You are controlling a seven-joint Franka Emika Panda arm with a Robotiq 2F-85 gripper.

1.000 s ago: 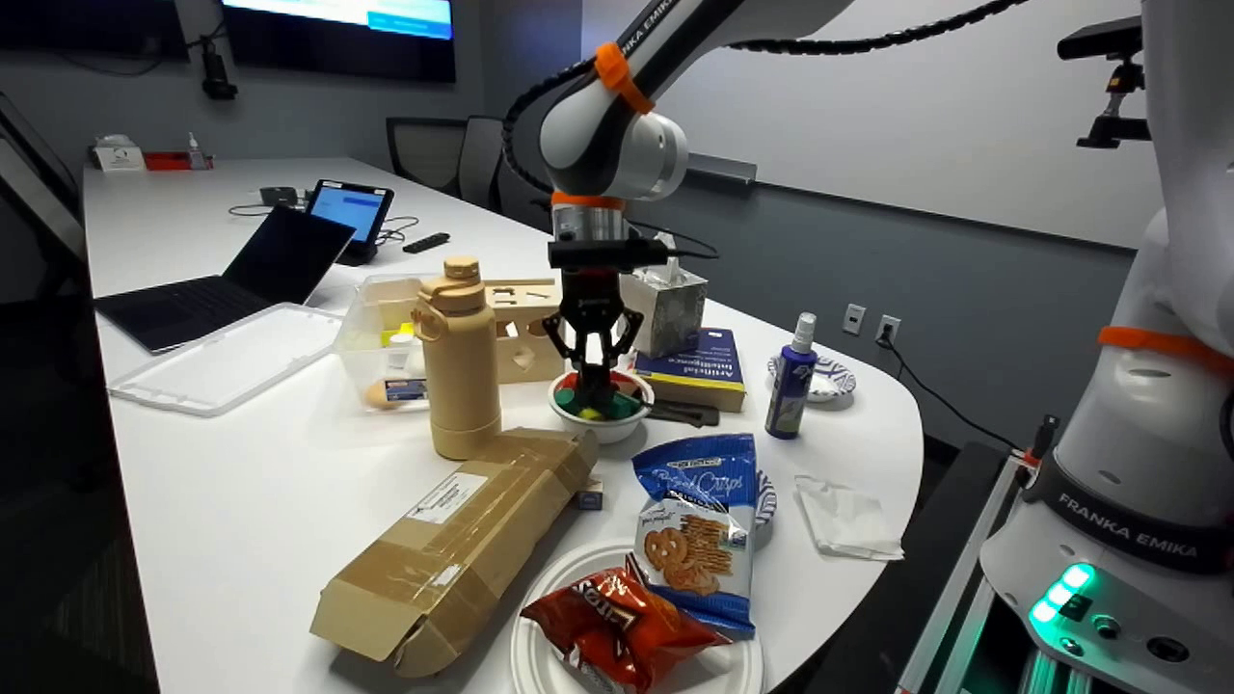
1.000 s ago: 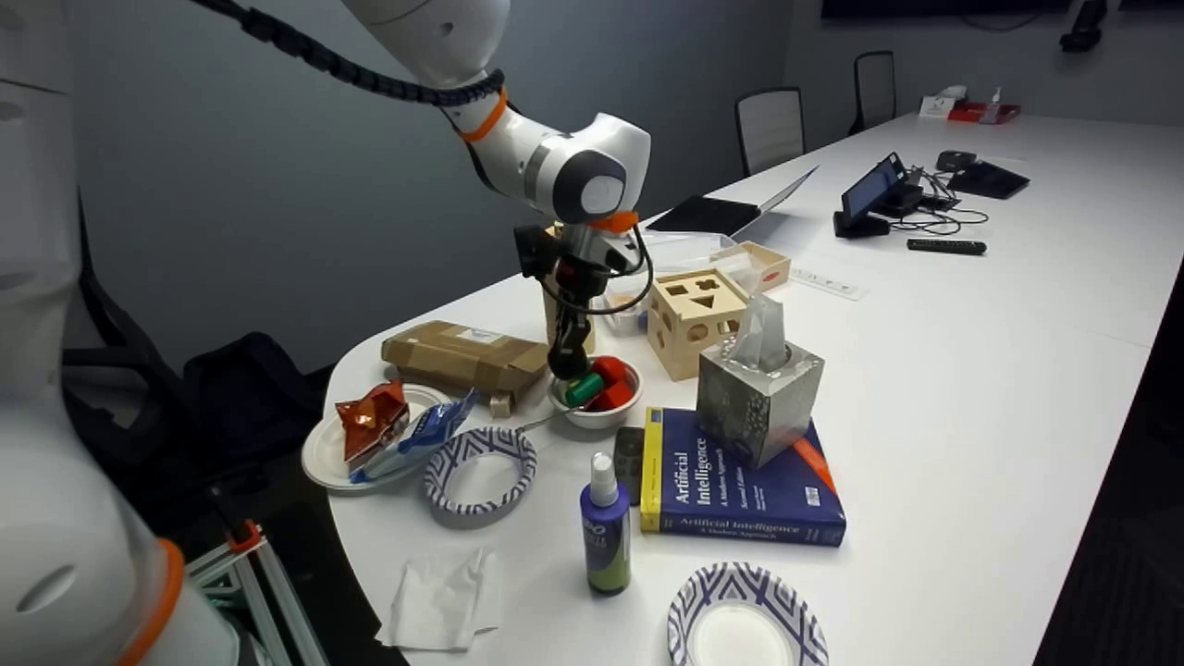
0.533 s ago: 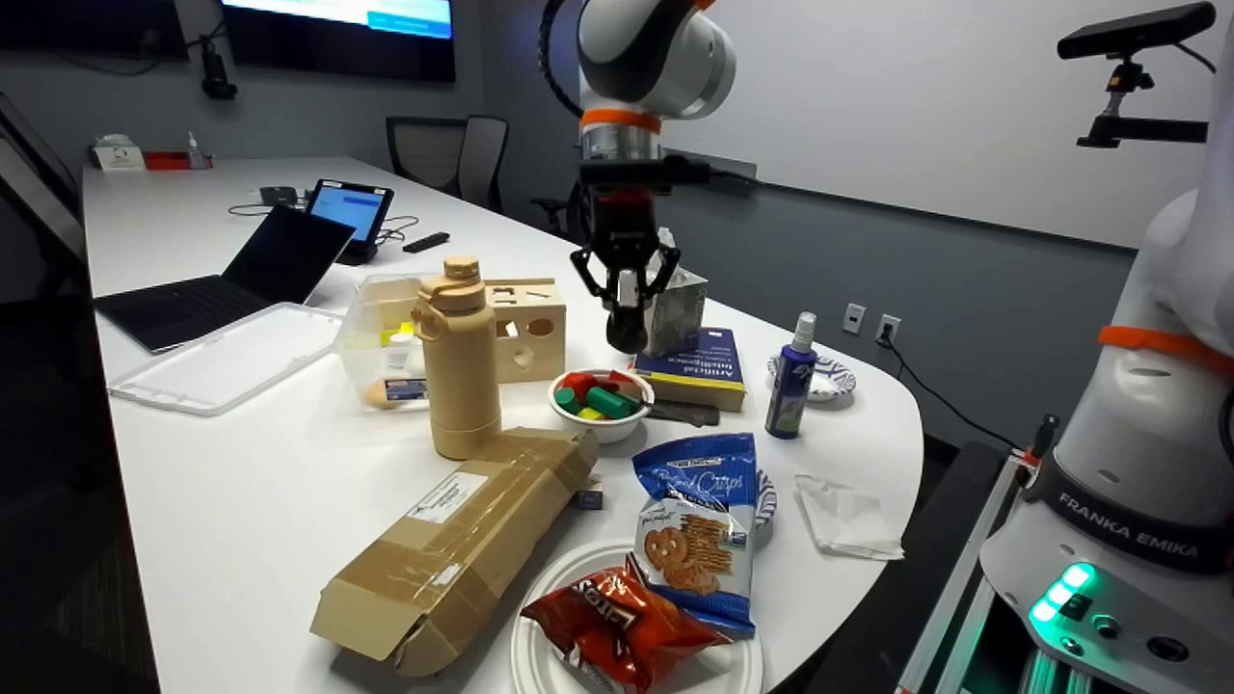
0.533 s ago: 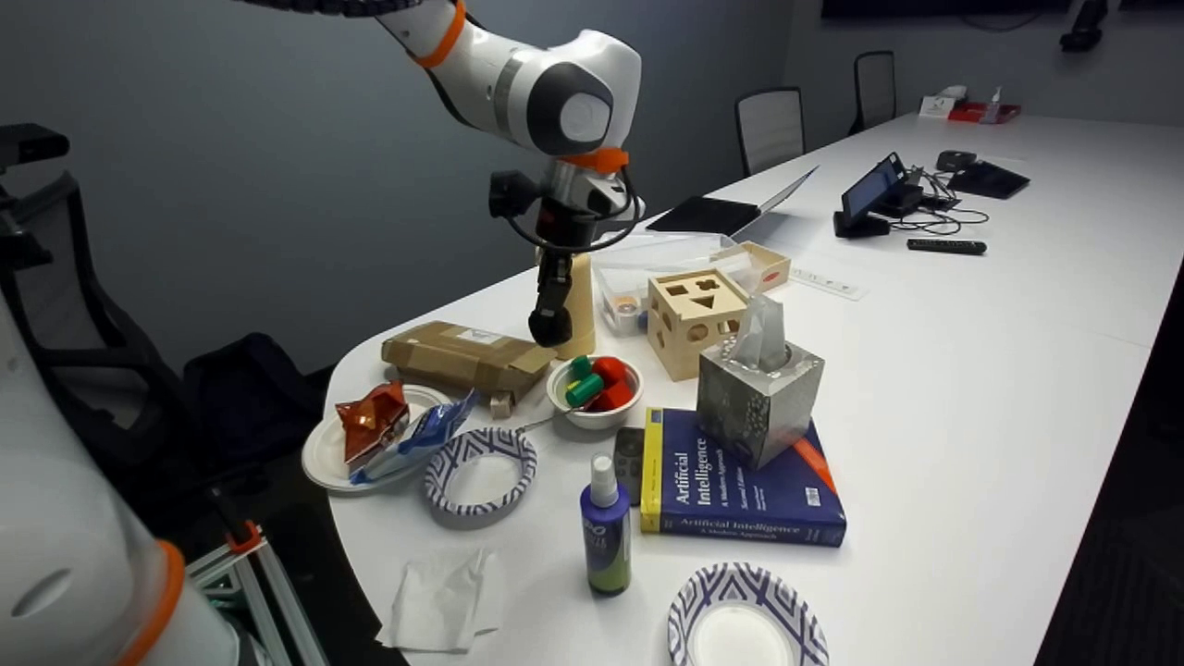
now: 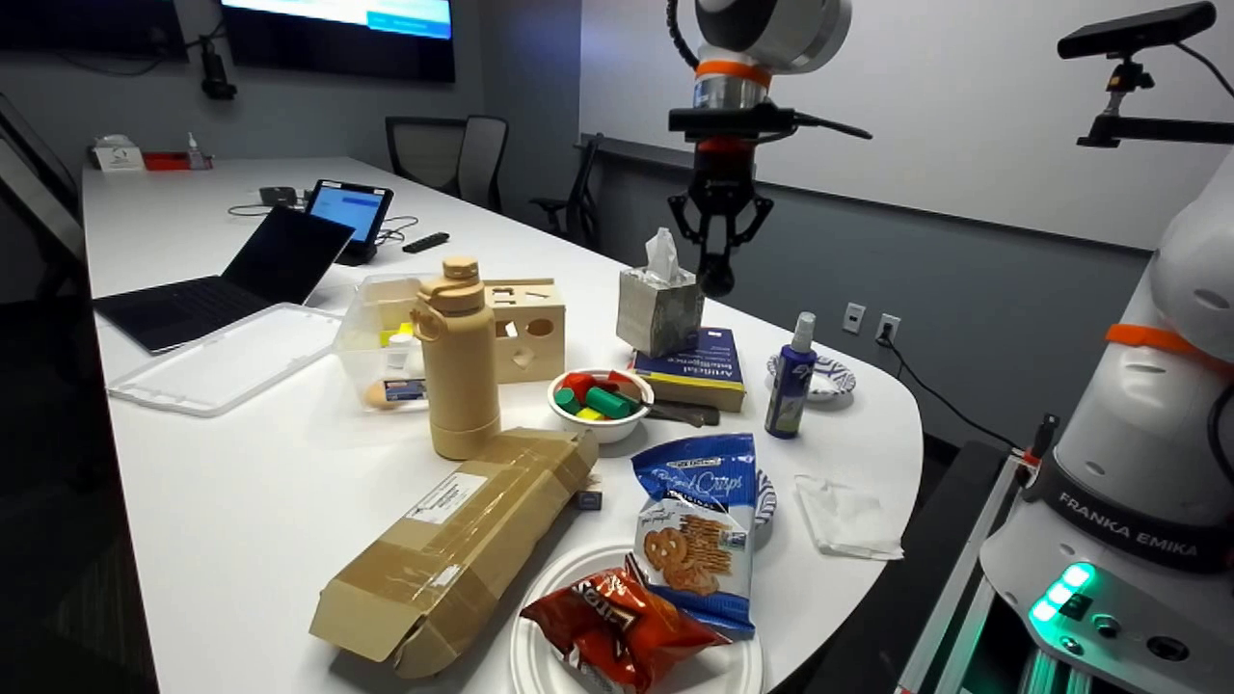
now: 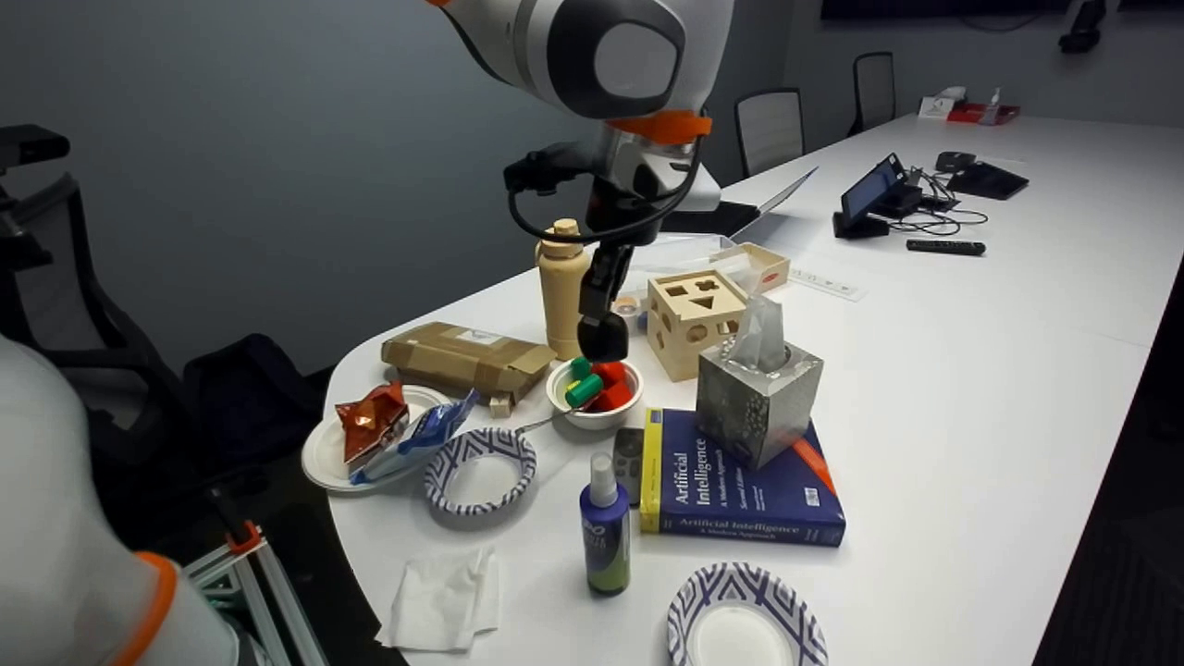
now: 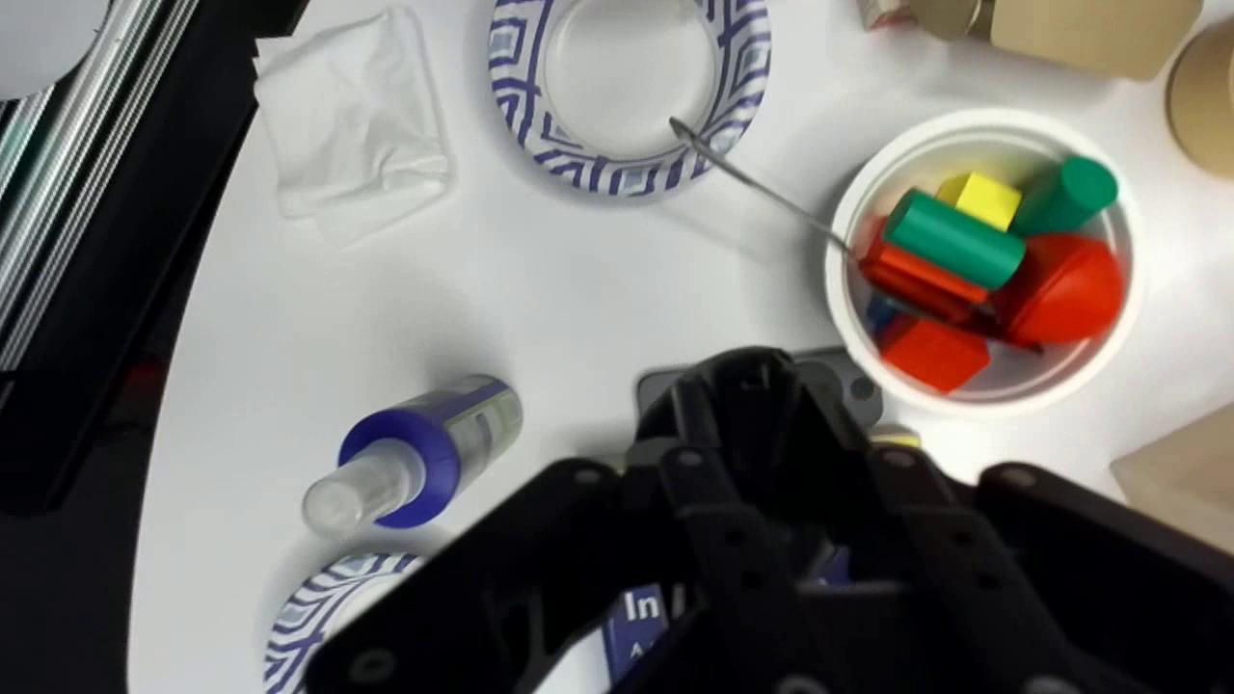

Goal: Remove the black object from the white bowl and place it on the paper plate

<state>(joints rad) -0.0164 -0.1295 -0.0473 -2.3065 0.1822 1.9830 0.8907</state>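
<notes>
The end effector [image 5: 715,256] hangs above the surface [image 7: 540,308], its jaws pressed together on a rounded black object [image 5: 716,280], which is well apart from the white bowl [image 5: 603,430]. In the wrist view, the bowl sits at two o'clock from the black object, with red, green and yellow blocks [image 7: 952,237] inside; a patterned paper plate [image 7: 627,87] lies at eleven o'clock. In an exterior view, a tissue box [image 5: 656,313] rests on a blue book [image 5: 696,368], at one o'clock from the bowl.

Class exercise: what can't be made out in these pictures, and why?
Whether the gripper holds anything: one black shape at its tip, every view.
Blue piece in the white bowl: mostly covered by red blocks, wrist view.
Lower rim of the patterned plate: cut off by the bottom edge, an exterior view.
Label print: too small, both exterior views.
</notes>
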